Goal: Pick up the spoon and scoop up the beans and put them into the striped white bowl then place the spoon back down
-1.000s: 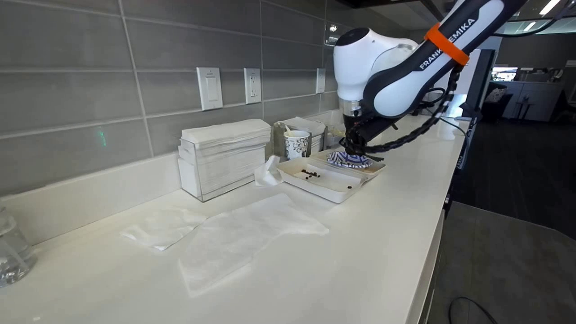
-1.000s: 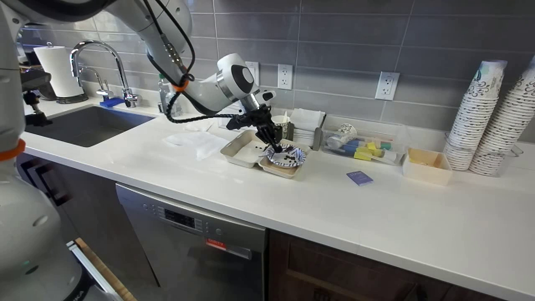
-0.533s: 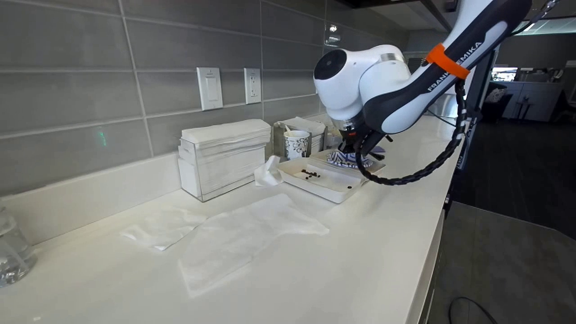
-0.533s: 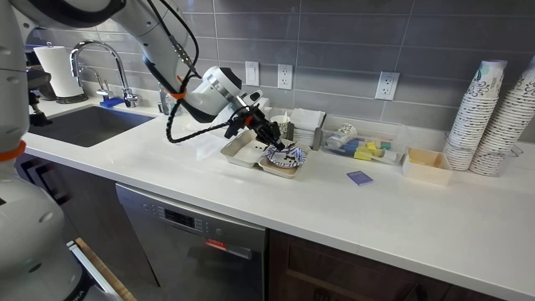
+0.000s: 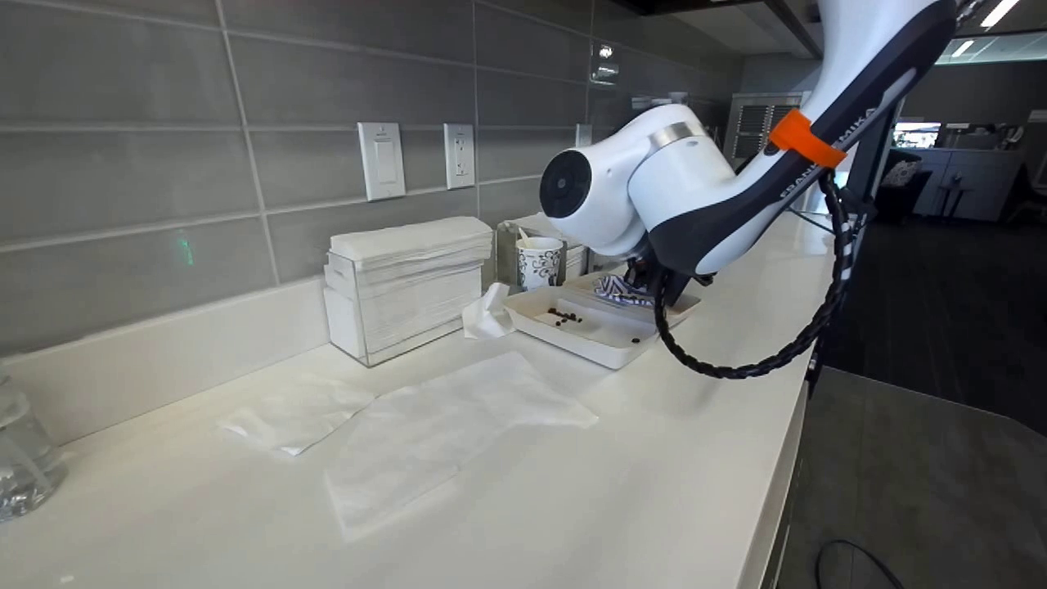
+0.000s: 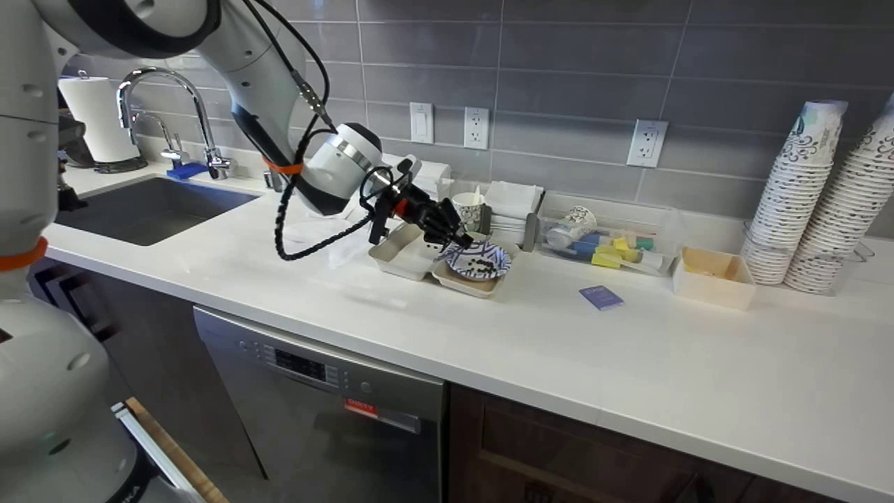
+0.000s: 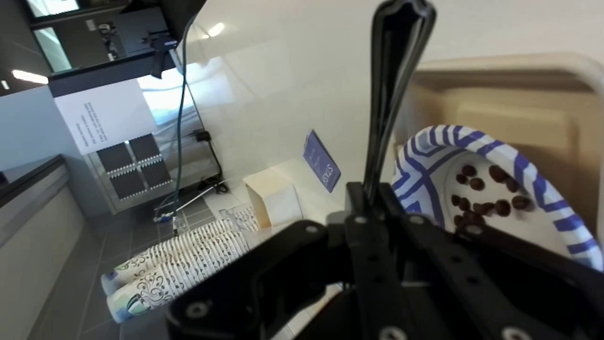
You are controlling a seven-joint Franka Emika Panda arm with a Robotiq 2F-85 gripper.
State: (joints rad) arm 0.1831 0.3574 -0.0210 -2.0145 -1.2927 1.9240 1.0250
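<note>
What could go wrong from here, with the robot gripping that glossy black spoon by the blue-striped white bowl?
The black gripper pinches the glossy black spoon where it narrows, so it might twist or slip. The gripper sits close to the blue-striped white bowl, so a bump could spill the dark brown beans inside. Small dark beans in the pale clamshell tray could get left behind.

The spoon (image 7: 384,94) looks plastic, v. glossy; the striped bowl (image 7: 559,208) looks paper w/ smooth surf. Countertop (image 6: 628,363) is smooth & glossy, dishwasher front (image 6: 314,412) metal, wall tiles (image 6: 580,49) glossy too.
</note>
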